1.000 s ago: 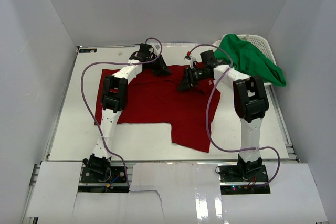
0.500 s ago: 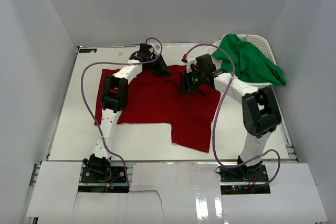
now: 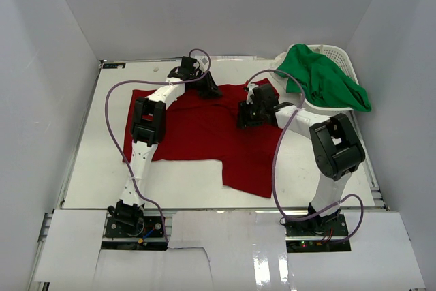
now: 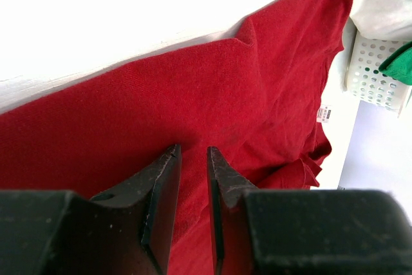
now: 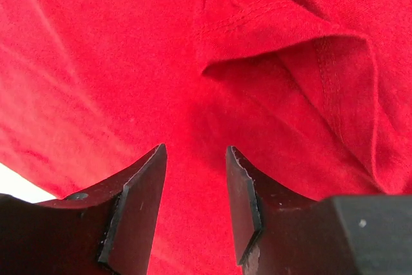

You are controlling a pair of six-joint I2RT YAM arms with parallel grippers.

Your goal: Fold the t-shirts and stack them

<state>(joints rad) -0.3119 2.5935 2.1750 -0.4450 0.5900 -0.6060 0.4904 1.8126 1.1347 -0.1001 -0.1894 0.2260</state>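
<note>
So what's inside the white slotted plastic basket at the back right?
A bright green cloth t-shirt, bunched up and spilling over the rim of the white basket. Some white cloth shows beneath it.

Top camera: we're looking down from above and behind the arm bases, far enough back to fit the whole table (image 3: 95, 175), with the white basket (image 3: 338, 54) at far right. Our left wrist cam sits low behind the left gripper (image 4: 192, 149), skimming across the red t-shirt (image 4: 193, 94) toward that basket. The right wrist cam, behind the right gripper (image 5: 196, 148), is even closer, and red cloth fills it. We get the shirt in all three.
</note>
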